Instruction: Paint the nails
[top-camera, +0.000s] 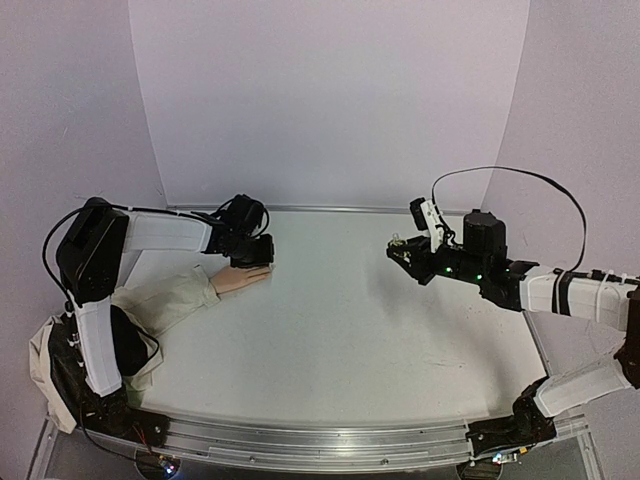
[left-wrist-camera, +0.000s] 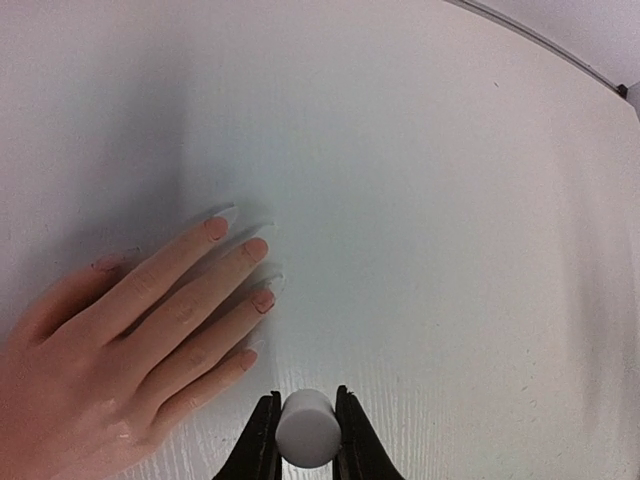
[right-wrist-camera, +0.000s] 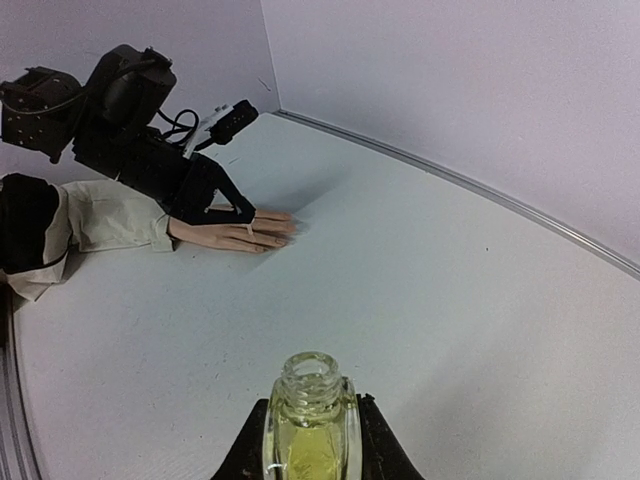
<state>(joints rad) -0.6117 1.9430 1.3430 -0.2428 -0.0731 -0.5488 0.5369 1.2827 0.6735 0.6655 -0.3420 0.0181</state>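
1. Narrowly parted, the left gripper (left-wrist-camera: 305, 432) pinches a white cylindrical cap (left-wrist-camera: 306, 420) between its two black fingers. The cap is seen end-on, and whether a brush hangs under it cannot be told.
2. Just beside that cap, to its left in the left wrist view, lies the mannequin hand (left-wrist-camera: 120, 350). It is palm down and flat on the white table (top-camera: 350, 340), with its fingers spread a little.
3. The nails (left-wrist-camera: 216, 228) sit at the fingertips, pinkish and close in colour to the skin. The nail of the third finger shows a darker edge. The little finger's nail is the one nearest the cap.
4. A beige fabric sleeve (top-camera: 165, 300) runs from the wrist back toward the left arm's base, lying crumpled on the table.
5. The right gripper (right-wrist-camera: 308, 440) is well apart from the hand, across the table. Its fingers are set as wide as a small glass bottle (right-wrist-camera: 307, 450) of yellowish-green liquid and hold it upright, with the threaded neck uncapped.
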